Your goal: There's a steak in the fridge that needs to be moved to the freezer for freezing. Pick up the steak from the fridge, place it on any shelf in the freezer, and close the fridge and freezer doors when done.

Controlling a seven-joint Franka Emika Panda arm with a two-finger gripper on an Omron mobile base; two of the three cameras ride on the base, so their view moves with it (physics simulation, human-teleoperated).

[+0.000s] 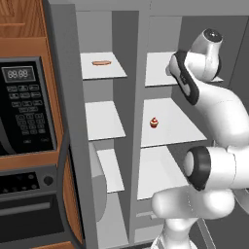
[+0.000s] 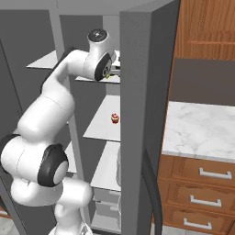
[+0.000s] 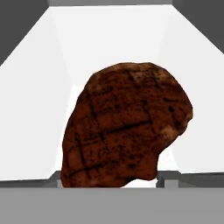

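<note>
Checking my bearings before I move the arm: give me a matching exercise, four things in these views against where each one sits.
Things:
1. steak
2. red cupcake
3. orange-tan strip
4. marble counter

Places:
A. on the top shelf of the narrow compartment
B. above the wooden drawers
C. close up in the hand view, on a white shelf
D. on the middle shelf of the wide compartment

Pairs: 1-C, 2-D, 3-A, 4-B
</note>
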